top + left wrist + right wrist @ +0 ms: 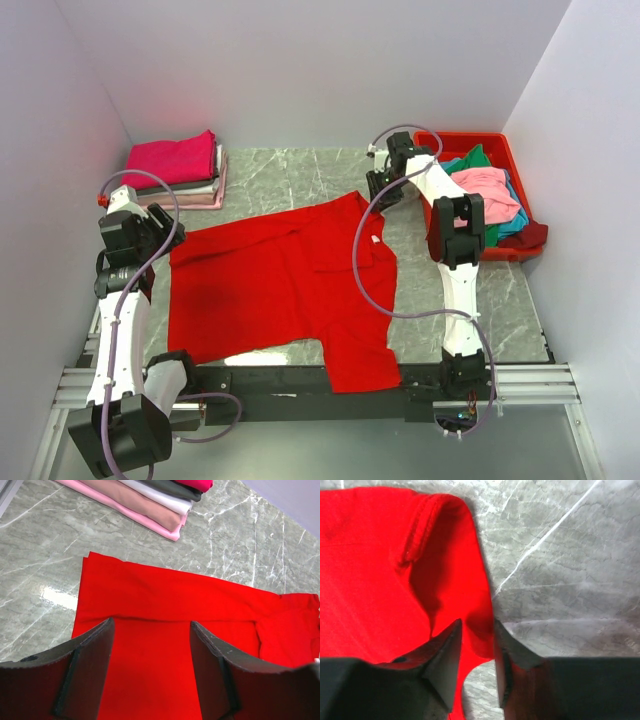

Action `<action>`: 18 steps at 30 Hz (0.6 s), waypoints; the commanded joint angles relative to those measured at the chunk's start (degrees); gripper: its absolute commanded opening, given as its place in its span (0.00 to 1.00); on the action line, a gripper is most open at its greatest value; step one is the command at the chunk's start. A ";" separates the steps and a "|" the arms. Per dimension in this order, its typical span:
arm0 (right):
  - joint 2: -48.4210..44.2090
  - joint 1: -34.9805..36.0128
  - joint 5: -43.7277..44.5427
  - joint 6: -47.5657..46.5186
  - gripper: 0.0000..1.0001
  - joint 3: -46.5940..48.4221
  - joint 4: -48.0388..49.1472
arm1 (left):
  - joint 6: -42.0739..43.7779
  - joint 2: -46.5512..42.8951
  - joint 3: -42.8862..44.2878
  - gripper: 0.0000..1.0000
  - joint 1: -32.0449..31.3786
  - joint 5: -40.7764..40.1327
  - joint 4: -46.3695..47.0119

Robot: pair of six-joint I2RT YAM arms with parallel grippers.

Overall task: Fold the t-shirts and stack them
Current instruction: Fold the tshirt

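Observation:
A large bright red t-shirt [280, 290] lies spread flat on the marble table [290, 170]. My left gripper [158, 240] hovers over its left edge, open and empty; the left wrist view shows the jaws [150, 622] wide apart above the red cloth [165, 600]. My right gripper [380, 190] is at the shirt's far right corner. In the right wrist view its jaws [477, 622] stand a little apart astride the shirt's edge [370, 570], not clamped. A stack of folded t-shirts [178, 165], magenta on top, sits at the back left and also shows in the left wrist view [150, 502].
A red plastic bin [470, 137] at the back right holds loose shirts: pink [485, 190], green [468, 160], teal [510, 225]. White walls close in the left, back and right. The black frame rail [280, 380] runs along the near edge.

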 commanded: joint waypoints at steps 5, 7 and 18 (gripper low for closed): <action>1.11 -0.07 -0.67 -0.30 0.09 3.21 -2.17 | 0.83 -0.46 0.41 0.67 -0.11 0.14 2.16; 1.02 -0.42 0.12 -0.30 0.00 3.64 -1.99 | 0.92 -0.46 0.33 0.67 -0.20 -0.04 2.16; 2.42 -2.26 12.07 -0.92 0.00 9.08 0.91 | 1.01 0.24 0.32 0.67 -0.11 -0.39 2.07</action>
